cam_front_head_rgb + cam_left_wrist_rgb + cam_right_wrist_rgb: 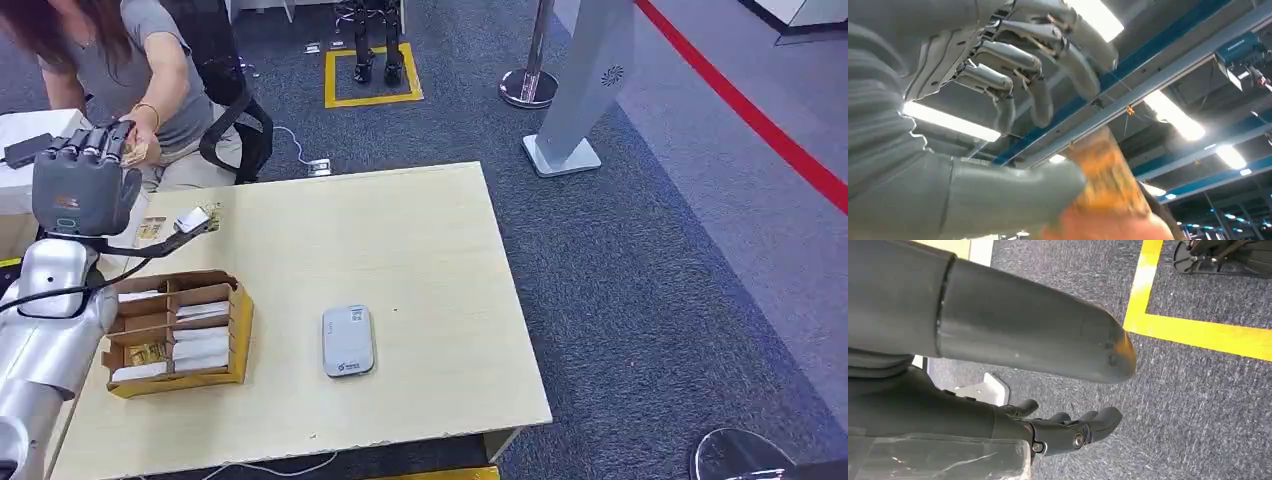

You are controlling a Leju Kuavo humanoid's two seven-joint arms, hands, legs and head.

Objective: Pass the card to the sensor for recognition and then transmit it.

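My left hand [85, 185] is raised above the table's far-left corner, its back toward the head camera. A person's hand [143, 128] holds a yellow-orange card [137, 153] right at my fingertips. In the left wrist view the card [1108, 175] stands just past my thumb [998, 200], gripped from below by the person's hand [1108, 230]. My fingers [1048, 75] arch away with a gap to it. The grey-white sensor [348, 340] lies flat mid-table. My right hand [1013, 340] hangs over the carpet, holding nothing.
A cardboard box [238, 335] with compartments of cards sits on the wooden table [400, 240] near its left side. Loose cards [152, 228] lie at the far-left corner. The person sits on an office chair [235, 110] behind it. A grey stand [585, 90] rises at the right.
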